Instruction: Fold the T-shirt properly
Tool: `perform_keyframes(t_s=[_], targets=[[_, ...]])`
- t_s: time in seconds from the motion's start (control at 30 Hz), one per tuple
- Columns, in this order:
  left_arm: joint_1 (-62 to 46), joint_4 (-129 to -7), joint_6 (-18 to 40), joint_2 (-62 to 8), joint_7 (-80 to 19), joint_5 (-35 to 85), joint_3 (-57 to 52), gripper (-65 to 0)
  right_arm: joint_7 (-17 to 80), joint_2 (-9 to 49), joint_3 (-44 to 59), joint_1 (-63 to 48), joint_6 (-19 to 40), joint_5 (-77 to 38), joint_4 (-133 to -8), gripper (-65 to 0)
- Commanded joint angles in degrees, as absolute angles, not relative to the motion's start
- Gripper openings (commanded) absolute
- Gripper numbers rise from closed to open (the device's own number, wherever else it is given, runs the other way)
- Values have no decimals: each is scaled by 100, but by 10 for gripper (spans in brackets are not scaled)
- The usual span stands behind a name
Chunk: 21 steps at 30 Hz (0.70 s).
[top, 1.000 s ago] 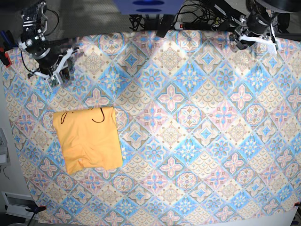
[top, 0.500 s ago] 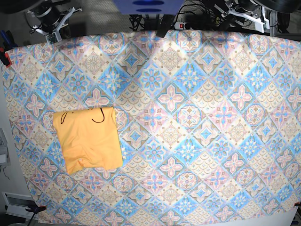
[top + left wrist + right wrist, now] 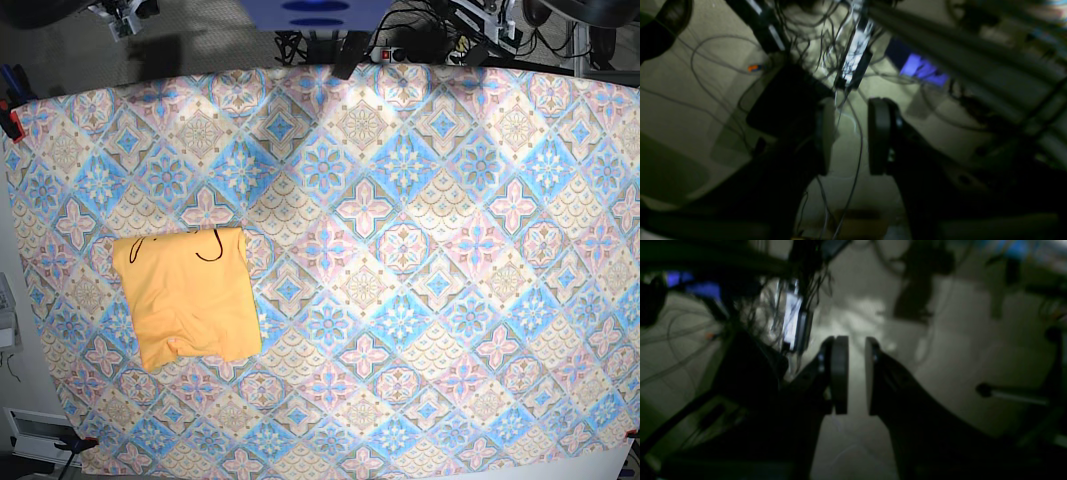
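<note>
Left gripper [image 3: 851,136]: pads parted with a clear gap, nothing between them, only floor and loose cables [image 3: 853,156] behind. Right gripper [image 3: 857,375]: pads closer together but with a narrow gap showing, also empty. Both wrist views are dark and blurred.

No readable writing, brand or label anywhere. Something bright and elongated [image 3: 857,50] hangs among the wiring in the left wrist view; any text on it is too blurred to read.

T-shirt [image 3: 190,295]: yellow-orange, folded into a rough rectangle, flat on the tablecloth [image 3: 420,280] toward the base view's left side, mid-height. Thin dark curved marks near its top edge. Bottom edge slightly bunched.

Neither wrist view shows the shirt; both look at the floor off the table. In the base view only bits of the arms show at the top edge: the right arm's [image 3: 125,12] at upper left, the left arm's [image 3: 490,15] at upper right, both well apart from the shirt.

Around: blue-and-pink tile-pattern cloth covers the whole table, nothing else on it. Red clamp [image 3: 10,125] at the left edge. Cable tangle and a dark blue housing [image 3: 315,12] top centre.
</note>
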<state>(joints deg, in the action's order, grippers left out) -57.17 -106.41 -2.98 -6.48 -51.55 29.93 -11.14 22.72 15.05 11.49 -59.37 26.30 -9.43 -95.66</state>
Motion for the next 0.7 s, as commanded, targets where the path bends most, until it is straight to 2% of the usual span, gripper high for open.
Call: perform_keyframes(t_s=[0.0, 0.1, 0.33, 0.5, 0.67], targets=[[-5692, -10580, -303, -681, -5121, 2914, -1130, -496, 2202, 1534, 1103, -6026, 2651, -980, -9490, -565], [-5481, -10167, -303, -681, -5112, 2765, -901, -498, 2185, 1543, 848, -5974, 2651, -980, -9033, -565], [-4716, -9086, -303, -681, -5095, 2527, -488, -523, 2185, 1543, 426, -4936, 2651, -980, -7749, -565], [-4391, -8409, -330, -787, -4611, 2510, 22, -527, 2141, 1543, 418, -4505, 2651, -971, -7064, -565], [-4145, -7644, -338, -848, -4171, 2510, 479, -527, 1587, 1534, 409, -4497, 2651, -971, -6615, -565]])
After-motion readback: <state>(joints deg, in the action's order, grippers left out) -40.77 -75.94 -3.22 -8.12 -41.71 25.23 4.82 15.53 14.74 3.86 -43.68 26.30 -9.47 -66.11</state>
